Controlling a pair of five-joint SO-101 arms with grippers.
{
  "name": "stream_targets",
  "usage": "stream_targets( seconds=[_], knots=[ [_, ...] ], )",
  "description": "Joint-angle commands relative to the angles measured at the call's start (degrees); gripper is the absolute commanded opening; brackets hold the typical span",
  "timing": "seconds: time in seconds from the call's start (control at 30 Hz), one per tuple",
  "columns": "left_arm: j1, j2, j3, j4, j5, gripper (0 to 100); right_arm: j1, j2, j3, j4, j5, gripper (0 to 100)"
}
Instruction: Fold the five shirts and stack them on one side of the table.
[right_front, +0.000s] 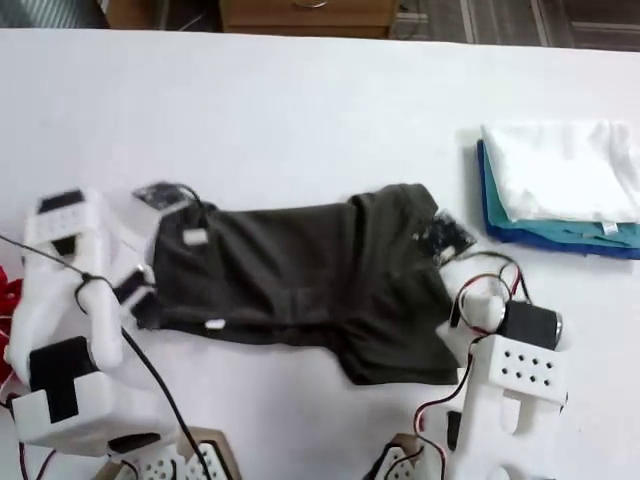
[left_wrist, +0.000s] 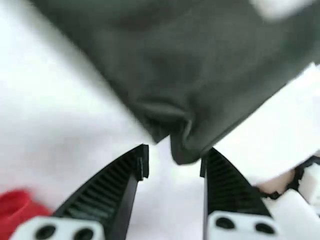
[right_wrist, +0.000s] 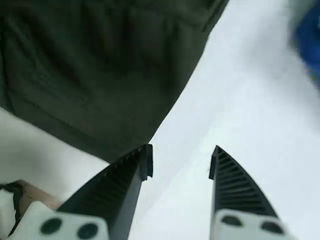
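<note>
A dark olive shirt (right_front: 300, 280) lies partly folded across the middle of the white table (right_front: 300, 120). My left gripper (left_wrist: 172, 162) is open at the shirt's left edge, and a bunched corner of the shirt (left_wrist: 180, 142) hangs between its fingertips without being clamped. My right gripper (right_wrist: 180, 162) is open just off the shirt's (right_wrist: 100, 75) right edge, over bare table, with one finger (right_wrist: 135, 167) next to the hem. A stack of folded shirts (right_front: 560, 185), white on top of teal and blue, sits at the right side.
A red cloth (right_front: 8, 300) shows at the table's left edge, also in the left wrist view (left_wrist: 15, 210). The left arm (right_front: 70, 330) and right arm (right_front: 510, 370) stand at the front. Wooden furniture (right_front: 300, 12) is beyond the far edge.
</note>
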Motion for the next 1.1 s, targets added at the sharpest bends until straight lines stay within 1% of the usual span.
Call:
stream_targets(
  seconds=[0.0,0.03,0.07,0.1,0.13,0.17,0.2,0.27,0.3,0.33,0.4,0.47,0.6,0.7,0.77,0.87,0.97,1.07],
  knots=[
    [-3.3,0.0,-12.3,5.2,-0.5,18,-1.3,-0.8,-5.3,-5.9,-10.9,17.6],
    [-3.9,0.2,-15.4,5.8,0.1,17,-2.0,-0.8,-5.4,-8.9,-14.9,13.9],
    [-4.3,0.4,-18.3,6.0,1.6,12,-2.9,-0.8,-5.4,-11.7,-18.5,8.3],
    [-4.6,0.4,-20.8,5.9,3.3,6,-3.9,-0.7,-5.4,-14.6,-21.4,1.8],
    [-4.6,0.4,-22.8,5.9,4.5,1,-5.1,-0.7,-5.3,-17.1,-23.3,1.4],
    [-4.3,0.4,-24.0,6.0,5.1,3,-6.5,-0.1,-5.4,-19.1,-24.3,3.9],
    [-3.8,0.4,-24.7,6.0,5.2,4,-8.1,0.7,-5.7,-20.8,-24.6,3.3],
    [-2.0,0.4,-25.5,5.6,5.5,2,-11.2,3.6,-5.9,-25.1,-25.7,1.8],
    [-0.6,0.5,-25.5,5.4,6.1,3,-12.7,6.0,-6.0,-27.3,-26.2,2.1],
    [1.4,0.6,-25.4,4.5,7.8,3,-14.0,8.9,-6.1,-29.7,-26.9,1.9],
    [5.5,1.6,-25.6,1.4,13.7,3,-15.9,16.3,-6.2,-35.4,-28.6,1.9],
    [9.7,4.0,-25.9,-2.7,19.2,3,-16.7,24.8,-8.9,-39.0,-30.6,1.9],
    [16.1,11.1,-26.1,-11.1,26.5,3,-16.7,41.3,-21.7,-38.0,-33.4,1.9],
    [17.9,16.4,-29.4,-13.7,30.0,3,-16.9,50.4,-31.6,-34.3,-33.4,1.9],
    [17.9,19.8,-32.7,-13.5,31.6,3,-17.0,54.8,-36.9,-32.7,-33.5,1.9],
    [17.8,24.4,-37.3,-10.9,32.3,3,-17.0,60.2,-42.5,-31.6,-33.5,1.9],
    [17.4,28.9,-40.4,-9.1,32.3,3,-17.4,64.5,-44.5,-31.9,-33.5,1.9],
    [15.7,32.7,-41.6,-9.3,32.4,3,-17.5,68.9,-45.5,-32.0,-33.5,1.9]
  ],
)
